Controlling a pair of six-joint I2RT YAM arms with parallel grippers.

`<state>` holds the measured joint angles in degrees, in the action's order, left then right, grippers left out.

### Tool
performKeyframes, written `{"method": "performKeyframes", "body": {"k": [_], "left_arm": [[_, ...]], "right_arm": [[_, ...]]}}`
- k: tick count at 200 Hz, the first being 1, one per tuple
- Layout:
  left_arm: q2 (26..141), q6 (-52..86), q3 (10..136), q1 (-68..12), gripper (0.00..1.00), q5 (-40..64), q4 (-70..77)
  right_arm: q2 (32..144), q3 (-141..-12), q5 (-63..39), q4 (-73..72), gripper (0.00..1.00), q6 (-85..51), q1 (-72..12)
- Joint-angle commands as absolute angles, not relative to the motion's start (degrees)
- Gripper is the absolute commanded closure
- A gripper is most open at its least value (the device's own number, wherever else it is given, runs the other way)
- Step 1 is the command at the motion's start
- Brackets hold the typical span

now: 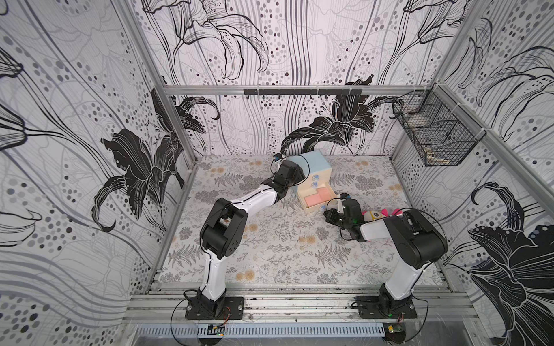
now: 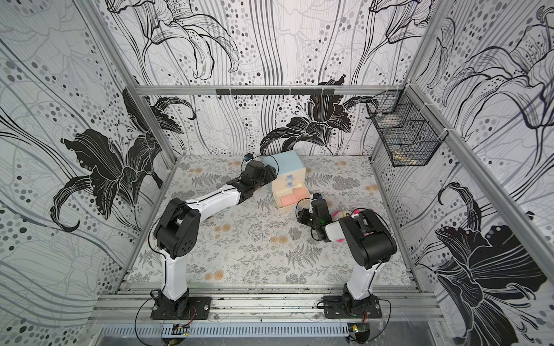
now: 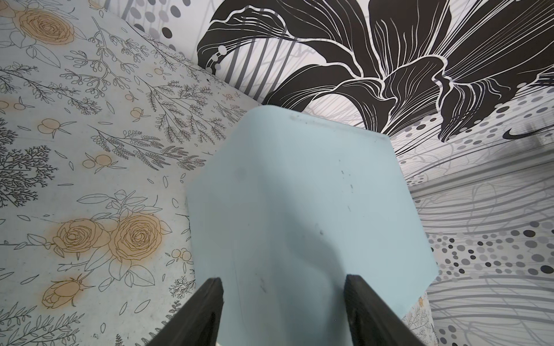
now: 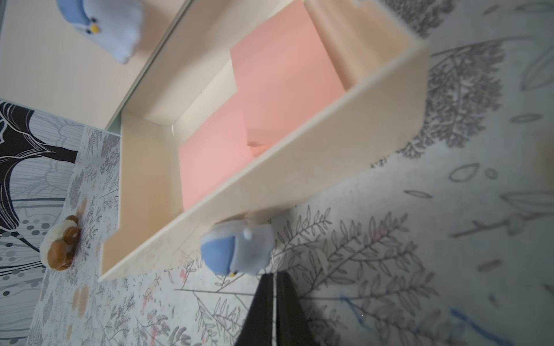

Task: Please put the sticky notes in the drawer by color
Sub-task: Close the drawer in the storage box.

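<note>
The drawer (image 3: 299,194) looks smooth matt plastic, faintly scuffed. The sticky notes (image 4: 278,75) are matt pink paper. The table (image 1: 269,239) bears a printed sheet; the basket (image 1: 443,143) is black wire.

No legible text, labels, numbers or signs

L arm (image 1: 214,275), R arm (image 1: 401,278): white links, blk joints, blk cables.

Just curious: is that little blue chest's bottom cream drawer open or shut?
Open: the cream drawer is pulled out, showing pink sticky notes inside.
</note>
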<state>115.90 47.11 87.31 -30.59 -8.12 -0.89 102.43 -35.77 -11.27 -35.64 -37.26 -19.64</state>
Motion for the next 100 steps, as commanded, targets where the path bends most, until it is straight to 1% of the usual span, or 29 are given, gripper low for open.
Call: {"method": "performKeyframes", "body": {"k": [1, 58, 100], "left_arm": [[117.5, 46.0, 87.1, -30.4, 0.33, -7.3, -5.3], [118.0, 45.4, 86.8, -30.3, 0.35, -5.8, -4.8], [118.2, 45.2, 86.6, -30.3, 0.35, -5.1, -4.6]], "right_arm": [[104.0, -38.9, -9.8, -37.1, 0.90, -37.1, -19.9], [107.6, -45.3, -10.3, -36.7, 0.91, -36.2, -19.9], [113.2, -50.9, -11.0, -36.7, 0.91, -36.5, -19.9]]}}
